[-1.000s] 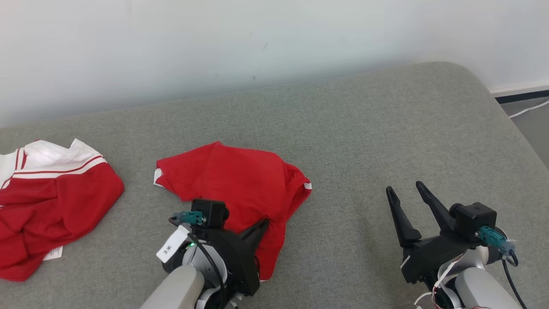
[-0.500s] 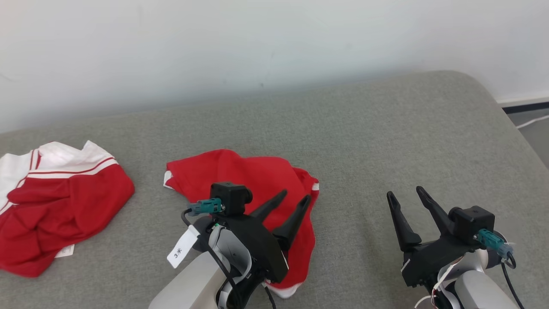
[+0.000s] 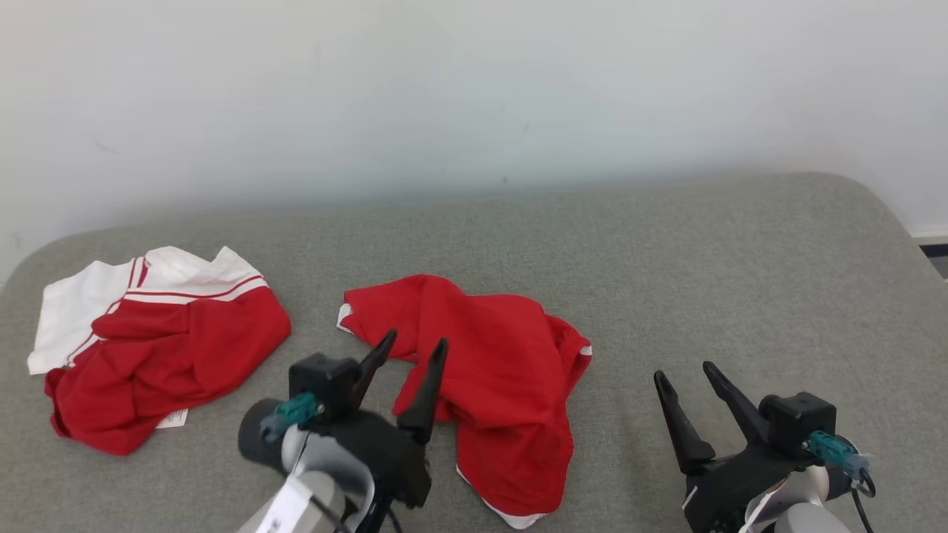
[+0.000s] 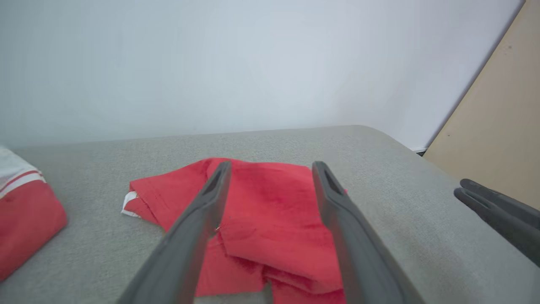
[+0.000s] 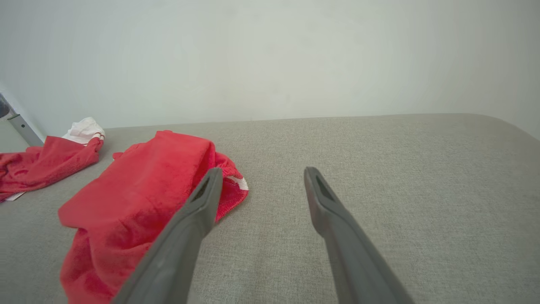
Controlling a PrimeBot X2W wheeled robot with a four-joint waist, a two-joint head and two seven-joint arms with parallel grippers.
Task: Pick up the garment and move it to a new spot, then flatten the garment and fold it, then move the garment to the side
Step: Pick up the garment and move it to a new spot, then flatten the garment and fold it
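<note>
Head view: a red garment (image 3: 496,370) is shown lying rumpled near the middle of a grey padded surface (image 3: 703,274), with one part doubled over another and a white hem visible at its near end. A second, red-and-white garment (image 3: 163,355) is seen well apart on the robot's left. The red garment is held by neither gripper. Whether it has already been set at its new spot cannot be told. Flattening, folding and the move to the side are judged to be outstanding, since the cloth is creased and unfolded.

Left gripper (image 3: 416,339): the fingers are spread wide and nothing is held. The tips are placed over the garment's left near edge, and in the left wrist view they appear raised clear of the cloth, though contact cannot be fully excluded.

Right gripper (image 3: 683,370): the fingers are likewise spread wide and empty, and are held over bare surface to the right of the garment, without contact.
</note>
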